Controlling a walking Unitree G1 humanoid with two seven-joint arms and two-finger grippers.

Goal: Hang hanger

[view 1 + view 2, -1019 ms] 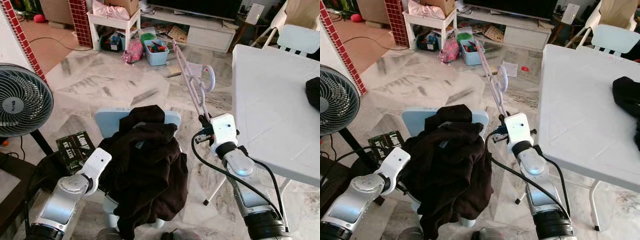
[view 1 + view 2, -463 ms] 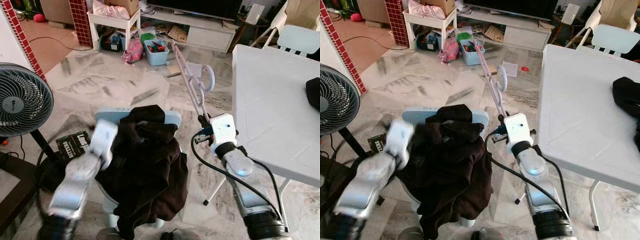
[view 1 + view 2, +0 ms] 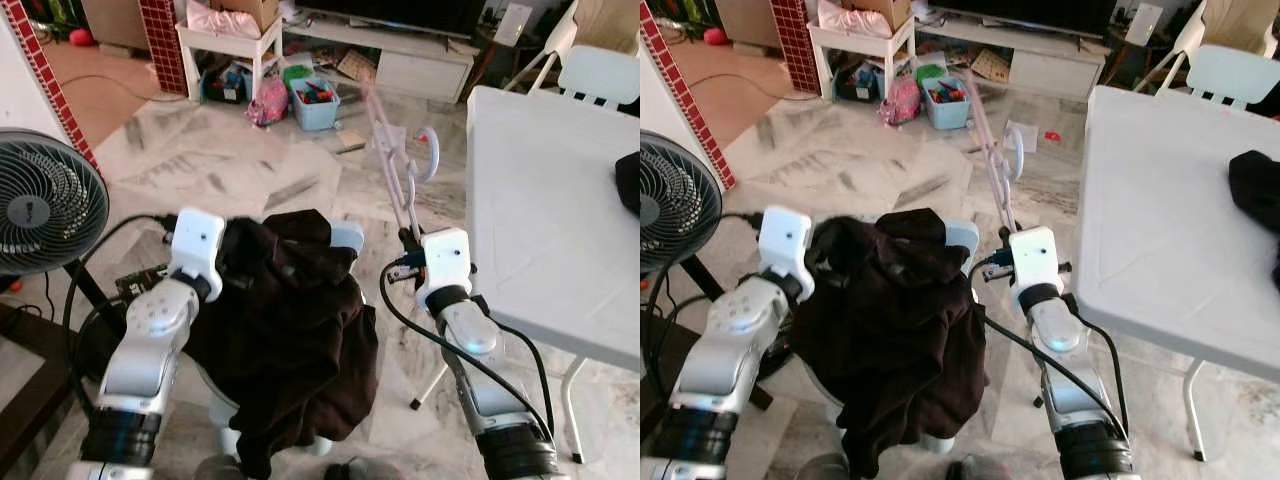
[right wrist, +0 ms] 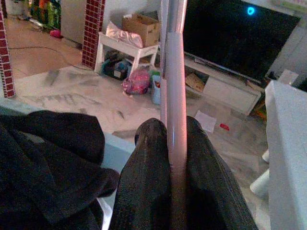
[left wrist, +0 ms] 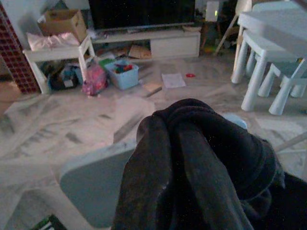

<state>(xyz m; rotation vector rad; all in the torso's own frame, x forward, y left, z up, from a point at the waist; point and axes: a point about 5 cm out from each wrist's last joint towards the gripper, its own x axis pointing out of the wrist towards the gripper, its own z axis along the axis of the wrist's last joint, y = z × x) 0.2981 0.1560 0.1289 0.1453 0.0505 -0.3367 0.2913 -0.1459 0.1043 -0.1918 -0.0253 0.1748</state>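
Floor: grey marble tiles.
Table: white, on right.
Fan: left side.
TV stand: white, far back.
Pillar: red brick.
Toy bin: blue, w/ toys.

Head views look down; wrist views forward.

- A light blue chair carries the dark brown garment, heaped on its seat.
- At 3 o'clock, a white table carries a black cloth.
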